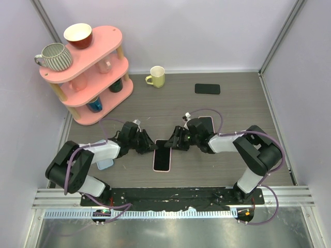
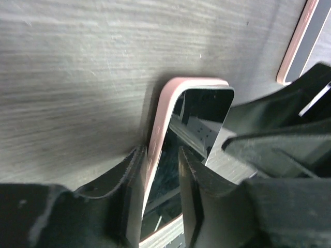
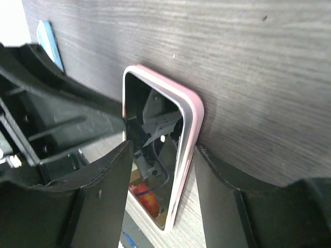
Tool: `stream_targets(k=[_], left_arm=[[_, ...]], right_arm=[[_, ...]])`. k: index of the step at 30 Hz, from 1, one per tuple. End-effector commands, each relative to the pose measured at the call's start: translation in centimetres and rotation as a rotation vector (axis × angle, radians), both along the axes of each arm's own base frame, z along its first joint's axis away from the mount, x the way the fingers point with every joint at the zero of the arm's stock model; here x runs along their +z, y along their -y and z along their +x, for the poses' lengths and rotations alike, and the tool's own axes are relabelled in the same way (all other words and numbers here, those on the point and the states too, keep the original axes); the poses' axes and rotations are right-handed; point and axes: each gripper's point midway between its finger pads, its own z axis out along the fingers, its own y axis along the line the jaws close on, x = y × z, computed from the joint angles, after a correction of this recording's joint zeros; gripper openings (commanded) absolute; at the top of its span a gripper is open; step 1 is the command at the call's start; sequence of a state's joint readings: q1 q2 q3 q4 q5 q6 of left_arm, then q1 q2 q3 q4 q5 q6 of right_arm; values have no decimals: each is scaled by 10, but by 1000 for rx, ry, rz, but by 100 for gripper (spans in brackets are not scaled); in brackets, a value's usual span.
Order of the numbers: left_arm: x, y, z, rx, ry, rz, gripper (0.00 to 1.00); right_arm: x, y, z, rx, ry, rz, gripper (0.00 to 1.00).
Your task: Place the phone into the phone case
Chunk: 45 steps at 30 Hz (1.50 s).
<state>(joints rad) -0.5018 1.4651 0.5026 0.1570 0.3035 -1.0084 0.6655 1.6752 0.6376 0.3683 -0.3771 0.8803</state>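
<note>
Top view places the phone case [image 1: 161,170] by the worktop's [image 1: 238,113] near edge; wrist views reveal a glossy phone [image 3: 155,129] inside its pink rim. Left claw [image 2: 160,152] and right claw [image 3: 163,146] straddle it, part-open; I cannot tell if they grip.

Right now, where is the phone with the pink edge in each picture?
Top external: the pink-edged phone lies in the middle of the picture, a little below centre.
Left wrist: the phone runs from the bottom edge up to the centre.
Right wrist: the phone sits at the centre and reaches down to the bottom.
Shared landmark: the grey wood-grain table under it.
</note>
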Motion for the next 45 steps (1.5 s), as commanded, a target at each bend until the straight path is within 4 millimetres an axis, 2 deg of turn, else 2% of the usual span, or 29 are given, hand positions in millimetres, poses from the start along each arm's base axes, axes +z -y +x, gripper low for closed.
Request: stream_targets(k=[1, 8, 12, 19, 29, 39, 42, 45], left_arm=[[-2, -2, -32, -81, -79, 31, 39], [1, -8, -36, -81, -77, 57, 44], [-4, -12, -40, -79, -87, 72, 44], [-13, -11, -41, -81, -103, 71, 40], [-19, -9, -40, -84, -111, 62, 33], [-21, -8, -41, -84, -115, 62, 32], [-22, -8, -40, -85, -118, 60, 32], [-21, -8, -41, -87, -117, 59, 32]], right_arm=[[15, 2, 24, -38, 114, -36, 56], [6, 9, 16, -34, 102, -62, 53], [2, 7, 19, -31, 98, -73, 50], [-19, 3, 20, -20, 59, -89, 43], [-43, 11, 12, -30, 22, -113, 21], [-54, 15, 8, -34, 8, -127, 8], [-51, 13, 8, -32, 10, -118, 8], [-42, 8, 7, -14, 10, -84, 19]])
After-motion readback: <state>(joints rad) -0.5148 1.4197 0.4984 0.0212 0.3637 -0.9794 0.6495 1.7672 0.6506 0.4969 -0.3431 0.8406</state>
